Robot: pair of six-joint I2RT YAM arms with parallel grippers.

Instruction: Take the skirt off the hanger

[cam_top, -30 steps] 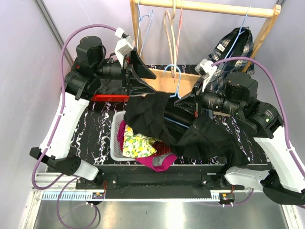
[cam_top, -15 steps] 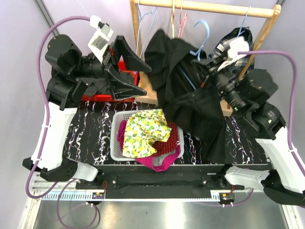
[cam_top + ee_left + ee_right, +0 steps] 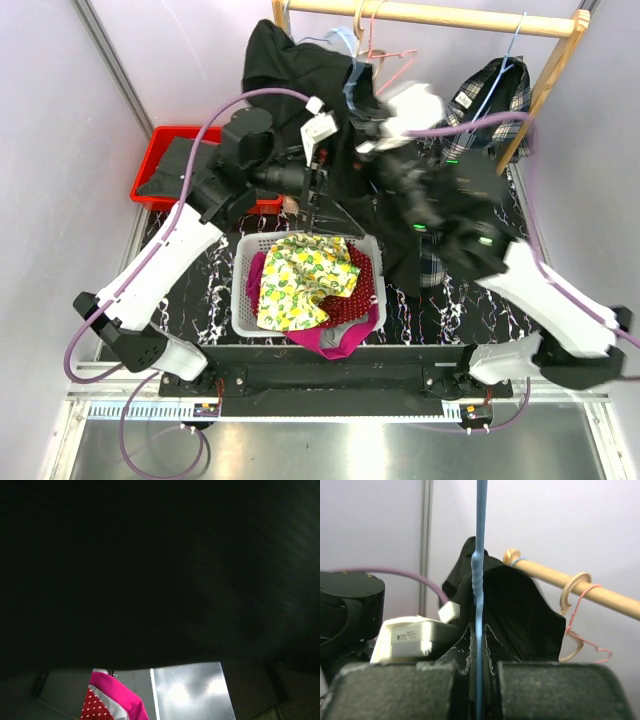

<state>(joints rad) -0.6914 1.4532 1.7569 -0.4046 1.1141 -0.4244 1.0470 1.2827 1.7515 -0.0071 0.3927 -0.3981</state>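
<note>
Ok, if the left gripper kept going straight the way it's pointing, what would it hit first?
Most likely the black skirt: it fills nearly the whole left wrist view, straight ahead of the open left gripper. It looks close, but the exact depth is unclear.

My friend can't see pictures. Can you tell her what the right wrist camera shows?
The right gripper is shut on a thin blue hanger running straight up. Behind it is a black skirt, beside a wooden rail with a pink hanger.
</note>
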